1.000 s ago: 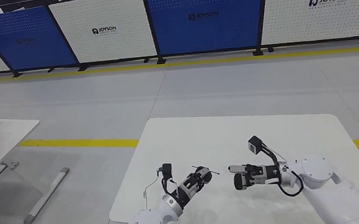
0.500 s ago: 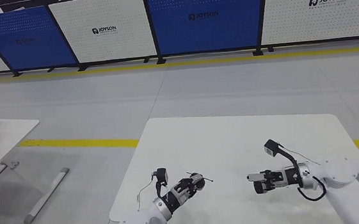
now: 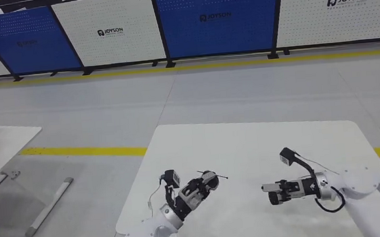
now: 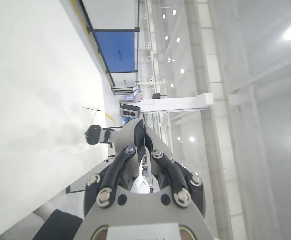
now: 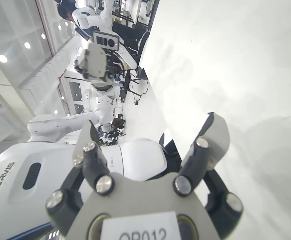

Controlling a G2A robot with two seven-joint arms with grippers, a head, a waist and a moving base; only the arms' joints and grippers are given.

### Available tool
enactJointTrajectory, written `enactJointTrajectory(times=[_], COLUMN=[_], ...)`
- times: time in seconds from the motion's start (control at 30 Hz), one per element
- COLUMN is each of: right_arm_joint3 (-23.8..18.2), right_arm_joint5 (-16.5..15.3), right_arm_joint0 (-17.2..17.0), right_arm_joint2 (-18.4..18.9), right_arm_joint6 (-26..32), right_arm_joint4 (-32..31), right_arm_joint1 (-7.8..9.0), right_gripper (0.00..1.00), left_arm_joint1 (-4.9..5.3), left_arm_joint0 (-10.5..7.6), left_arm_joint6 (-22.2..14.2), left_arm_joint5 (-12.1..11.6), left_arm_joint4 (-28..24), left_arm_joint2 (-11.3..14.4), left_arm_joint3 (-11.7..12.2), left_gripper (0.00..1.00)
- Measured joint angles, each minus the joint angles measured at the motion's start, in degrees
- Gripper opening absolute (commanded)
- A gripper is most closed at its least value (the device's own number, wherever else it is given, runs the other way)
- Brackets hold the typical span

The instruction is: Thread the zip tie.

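the spread, empty right hand (image 5: 150, 119) has been drawn away from the left hand (image 4: 143, 128), which is clamped on the thin black plastic zip tie (image 3: 221, 177); threading seems paused or done.

bright | ceiling lamps (image 4: 182, 71) overhead | glare on table (image 5: 227, 56) | soft shadows

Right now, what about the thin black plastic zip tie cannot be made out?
Top view: the thin black plastic zip tie, sticking out of the left gripper, is too small to tell head from tail.
Left wrist view: the shut fingers hide the part they hold.
Right wrist view: that gripper is too far off.
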Motion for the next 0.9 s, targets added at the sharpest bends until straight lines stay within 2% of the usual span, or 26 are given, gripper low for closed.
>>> enactJointTrajectory(times=[0.13,0.2,0.5,0.57,0.67,0.73,0.8,0.9], right_arm_joint3=[0.0,0.0,0.0,0.0,0.0,0.0,0.0,0.0], right_arm_joint5=[0.0,0.0,0.0,0.0,0.0,0.0,0.0,0.0], right_arm_joint0=[0.0,0.0,0.0,0.0,0.0,0.0,0.0,0.0], right_arm_joint2=[0.0,0.0,0.0,0.0,0.0,0.0,0.0,0.0], right_arm_joint6=[0.0,0.0,0.0,0.0,0.0,0.0,0.0,0.0], right_arm_joint4=[0.0,0.0,0.0,0.0,0.0,0.0,0.0,0.0], right_arm_joint1=[0.0,0.0,0.0,0.0,0.0,0.0,0.0,0.0], right_gripper=[1.0,1.0,1.0,1.0,1.0,1.0,1.0,1.0], left_arm_joint1=[0.22,0.29,0.29,0.21,0.04,0.0,0.02,0.03], left_arm_joint0=[2.96,3.66,3.59,3.12,3.04,3.54,3.79,3.78], left_arm_joint6=[-1.7,-2.6,-2.4,-1.6,-1.5,-2.8,-3.5,-3.5], left_arm_joint5=[-3.8,-4.1,-4.0,-4.0,-5.7,-7.1,-7.5,-7.5], left_arm_joint4=[-2.5,-3.3,-3.2,-2.2,-2.9,-5.9,-7.8,-7.9], left_arm_joint2=[-2.3,-2.7,-2.7,-2.3,-1.5,-1.7,-2.3,-2.4], left_arm_joint3=[-4.2,-4.7,-4.6,-4.5,-5.3,-6.2,-6.4,-6.4], left_gripper=[0.0,0.0,0.0,0.0,0.0,0.0,0.0,0.0])
